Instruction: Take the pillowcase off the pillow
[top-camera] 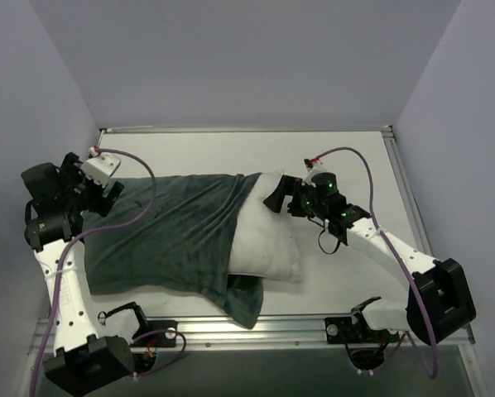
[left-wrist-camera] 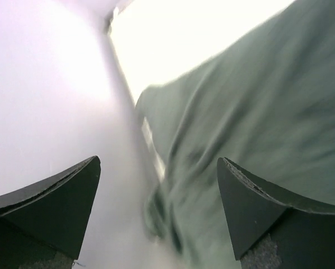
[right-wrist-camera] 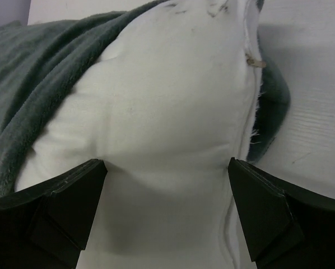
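The pillowcase lies dark grey side up across the left and middle of the table, and no zebra stripes show. The white pillow sticks out of its right end. My right gripper is open at the pillow's far right corner. In the right wrist view the gripper has its jaws wide apart, with the pillow bulging between them and grey pillowcase to the left. My left gripper is at the pillowcase's far left end. In the blurred left wrist view the gripper is open over the pillowcase edge.
Pale walls enclose the table on the left, back and right. A metal rail runs along the near edge between the arm bases. Bare white tabletop lies behind and right of the pillow. Purple cables loop over both arms.
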